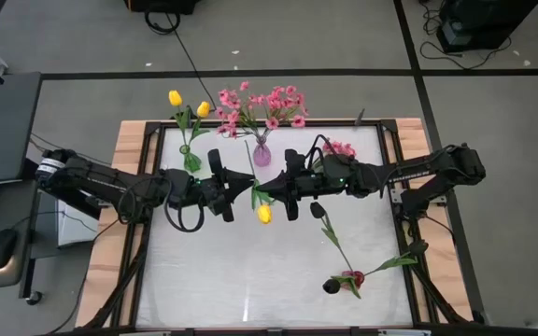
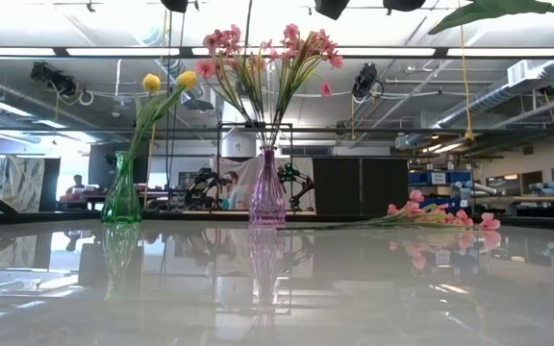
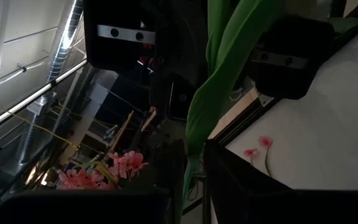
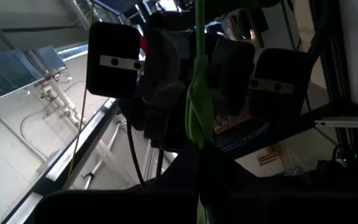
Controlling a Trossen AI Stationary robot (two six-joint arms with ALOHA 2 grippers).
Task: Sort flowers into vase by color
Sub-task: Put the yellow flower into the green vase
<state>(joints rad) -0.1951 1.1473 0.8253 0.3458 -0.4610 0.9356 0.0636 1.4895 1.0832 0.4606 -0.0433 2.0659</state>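
Note:
A yellow tulip (image 1: pixel 264 214) is held above the middle of the table, between my two grippers. My right gripper (image 1: pixel 276 192) comes from the table's right and is shut on its green stem (image 4: pixel 197 93). My left gripper (image 1: pixel 241 192) comes from the left, open by a narrow gap, with its fingers on either side of the same stem (image 3: pixel 194 137). A green vase (image 2: pixel 121 197) at the far left holds two yellow tulips. A purple vase (image 2: pixel 266 192) at the far middle holds pink sprays. Three dark tulips stand in a red vase at the near right. My right gripper pinches the tulip's stem (image 4: pixel 197 140) between its two fingers. The fingers lie level, coming from the table's right side, across the stem. The tulip is lifted clear of the table, its yellow head toward the table's near side.
One pink spray (image 1: pixel 339 147) lies flat by the far right rim (image 2: pixel 450 217). The wooden frame (image 1: pixel 138 140) borders the white table top. A desk with a mouse (image 1: pixel 3 245) stands to the left, off the table.

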